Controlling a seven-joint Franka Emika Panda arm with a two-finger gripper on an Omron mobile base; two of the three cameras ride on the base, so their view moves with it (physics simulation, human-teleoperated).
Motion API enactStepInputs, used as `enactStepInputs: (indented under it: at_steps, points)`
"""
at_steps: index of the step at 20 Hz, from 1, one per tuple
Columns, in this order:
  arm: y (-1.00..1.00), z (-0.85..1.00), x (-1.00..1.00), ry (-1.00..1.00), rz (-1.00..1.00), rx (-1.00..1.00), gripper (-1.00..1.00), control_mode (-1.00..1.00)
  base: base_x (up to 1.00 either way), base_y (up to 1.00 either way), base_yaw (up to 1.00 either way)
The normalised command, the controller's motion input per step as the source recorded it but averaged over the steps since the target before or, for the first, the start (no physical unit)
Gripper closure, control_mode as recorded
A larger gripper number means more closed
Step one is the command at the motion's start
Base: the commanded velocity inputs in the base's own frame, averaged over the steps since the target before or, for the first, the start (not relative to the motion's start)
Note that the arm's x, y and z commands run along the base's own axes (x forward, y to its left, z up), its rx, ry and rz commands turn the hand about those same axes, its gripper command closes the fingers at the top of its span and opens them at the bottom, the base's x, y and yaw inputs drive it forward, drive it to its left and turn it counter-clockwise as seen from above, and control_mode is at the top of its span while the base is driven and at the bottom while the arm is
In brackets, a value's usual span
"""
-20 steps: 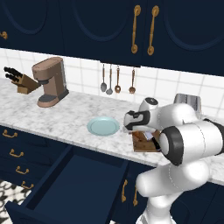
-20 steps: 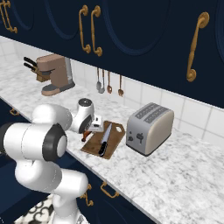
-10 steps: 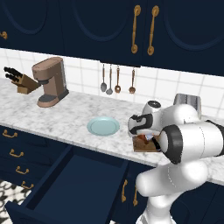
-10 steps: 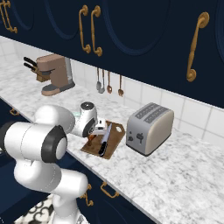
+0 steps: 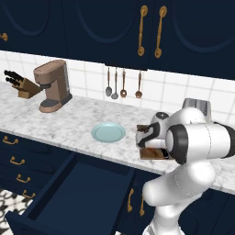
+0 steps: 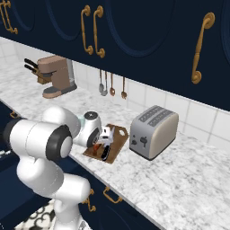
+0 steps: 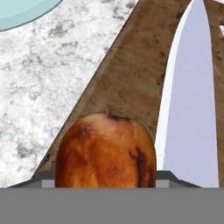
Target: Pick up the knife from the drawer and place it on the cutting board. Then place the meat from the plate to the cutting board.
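I see the gripper (image 6: 104, 143) low over the board (image 7: 131, 78), meat (image 7: 106, 151) between its jaws, held; knife (image 7: 192, 100) lies beside the meat.

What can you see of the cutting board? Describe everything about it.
The cutting board is a flat, dark brown wooden rectangle lying on the marble counter between the plate and the toaster. The knife lies on it, silver blade flat. The meat sits over its near end, beside the blade, under the gripper.
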Motion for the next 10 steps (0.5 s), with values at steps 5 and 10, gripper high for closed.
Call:
enactStepInputs:
  at_steps: [5, 10]
  points:
    - [0.0, -0.18, 0.01, 0.0, 0.0, -0.02, 1.0, -1.0, 0.0, 0.0, 0.0]
    - [0.0, 0.01, 0.11, 0.0, 0.0, 0.0, 1.0, -1.0, 0.0, 0.0, 0.0]
